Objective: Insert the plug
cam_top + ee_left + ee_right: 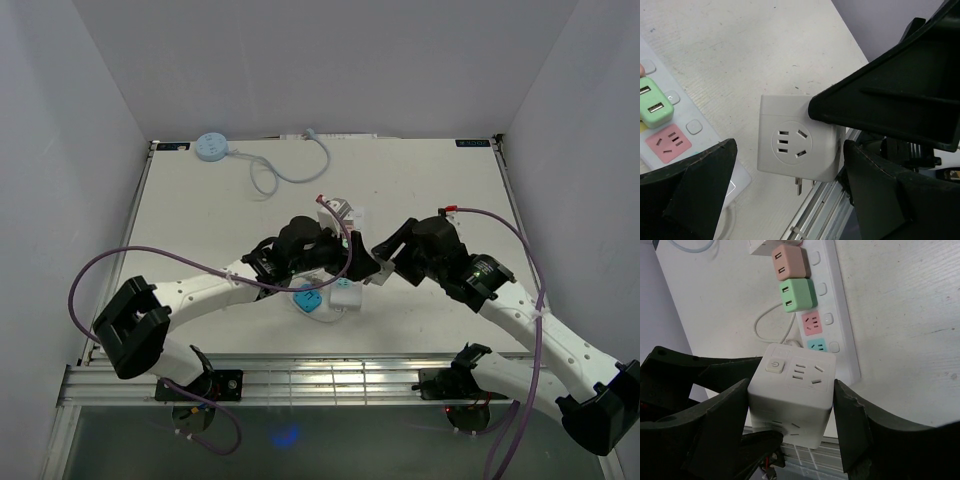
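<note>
A white cube plug with sockets, a power button and metal prongs is held clear of the table, prongs toward the near rail. My right gripper is shut on it, a finger on each side. My left gripper is open; its fingers straddle the cube and the left finger stands apart from it. The white power strip lies just beyond, with a brown adapter, a green adapter, a free pink socket and a free blue socket. In the top view the cube sits between both arms.
A light-blue round device with a pale cable lies at the table's back left. An aluminium rail runs along the near edge. Purple cables loop off both arms. White walls close in the table.
</note>
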`<state>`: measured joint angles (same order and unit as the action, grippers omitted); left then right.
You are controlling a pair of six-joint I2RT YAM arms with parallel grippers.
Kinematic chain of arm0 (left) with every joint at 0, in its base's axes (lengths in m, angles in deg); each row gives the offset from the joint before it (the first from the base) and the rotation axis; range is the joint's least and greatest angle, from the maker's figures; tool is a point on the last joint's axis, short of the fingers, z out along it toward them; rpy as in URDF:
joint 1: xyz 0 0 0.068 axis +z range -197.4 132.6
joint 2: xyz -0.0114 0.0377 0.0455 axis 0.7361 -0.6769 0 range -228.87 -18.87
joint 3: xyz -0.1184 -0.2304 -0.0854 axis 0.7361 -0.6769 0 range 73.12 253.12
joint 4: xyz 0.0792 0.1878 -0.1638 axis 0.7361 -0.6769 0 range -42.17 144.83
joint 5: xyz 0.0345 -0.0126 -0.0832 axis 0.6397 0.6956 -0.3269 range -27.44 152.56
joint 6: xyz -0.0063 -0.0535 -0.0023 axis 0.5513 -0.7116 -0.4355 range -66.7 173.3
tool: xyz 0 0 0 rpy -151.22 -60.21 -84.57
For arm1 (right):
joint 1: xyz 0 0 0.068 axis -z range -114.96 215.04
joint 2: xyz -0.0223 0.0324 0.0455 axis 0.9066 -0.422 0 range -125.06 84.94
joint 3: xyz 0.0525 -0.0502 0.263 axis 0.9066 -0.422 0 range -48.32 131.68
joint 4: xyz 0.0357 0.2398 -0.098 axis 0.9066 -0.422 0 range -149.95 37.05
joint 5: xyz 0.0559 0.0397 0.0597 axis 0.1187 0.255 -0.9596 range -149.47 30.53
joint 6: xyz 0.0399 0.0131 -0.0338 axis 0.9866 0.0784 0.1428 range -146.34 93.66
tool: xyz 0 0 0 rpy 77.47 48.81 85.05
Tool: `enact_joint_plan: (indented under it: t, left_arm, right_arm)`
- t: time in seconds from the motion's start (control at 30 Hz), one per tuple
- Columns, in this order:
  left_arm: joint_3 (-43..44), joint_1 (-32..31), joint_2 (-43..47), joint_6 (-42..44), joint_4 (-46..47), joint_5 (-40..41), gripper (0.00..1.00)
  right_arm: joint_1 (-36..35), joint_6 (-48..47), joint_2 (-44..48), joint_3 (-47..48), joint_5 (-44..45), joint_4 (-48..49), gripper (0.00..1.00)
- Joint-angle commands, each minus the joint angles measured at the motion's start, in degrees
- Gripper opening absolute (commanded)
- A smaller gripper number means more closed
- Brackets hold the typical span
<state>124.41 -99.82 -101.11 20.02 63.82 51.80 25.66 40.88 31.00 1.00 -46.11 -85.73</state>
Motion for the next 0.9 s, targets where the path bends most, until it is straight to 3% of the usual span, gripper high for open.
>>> enact_joint_plan:
  t: [0.0,0.17,0.23,0.5,0.53,0.6,0.7,0.77,0.83,0.87]
  left_arm:
    - [1.27,0.92,0.58,-1.96,3.57,-7.32,0.98]
    - [0.83,2.59,-0.11,-3.20,5.07,-12.17,0.97]
    - [0.83,2.59,-0.47,-3.37,5.33,-13.48,0.93]
    - [-0.66,2.68,0.06,-3.73,6.47,-14.99,0.36]
    - [-0.92,2.68,0.23,-3.81,6.65,-15.07,0.17]
    - [-1.19,2.76,0.67,-3.64,6.65,-15.16,0.02]
    - [-2.06,2.85,1.55,-3.37,6.65,-15.25,0.00]
    - [-2.68,3.20,2.78,-3.11,6.65,-15.51,0.00]
    - [-3.82,4.08,4.18,-3.20,6.91,-16.92,0.00]
    - [-4.26,4.61,4.62,-3.37,7.00,-17.70,0.00]
  right_arm:
    - [0.18,-0.69,1.46,-0.01,-2.11,5.17,0.34]
    - [0.35,-0.78,1.37,0.07,-2.90,6.14,0.34]
    - [0.35,-0.78,1.29,-0.10,-3.08,6.67,0.34]
    - [0.61,-1.30,1.02,-0.45,-3.35,7.64,0.37]
    - [0.62,-1.48,1.20,-0.45,-3.00,7.64,0.40]
    - [0.62,-2.00,1.46,-0.45,-2.38,7.55,0.46]
    - [0.70,-2.62,2.69,-0.72,-1.24,7.72,0.61]
    - [0.97,-3.41,3.57,-0.63,-0.80,7.73,0.83]
    - [1.32,-5.85,4.27,-0.28,-0.62,8.08,0.98]
    - [1.58,-7.00,4.36,-0.02,-0.36,7.99,1.00]
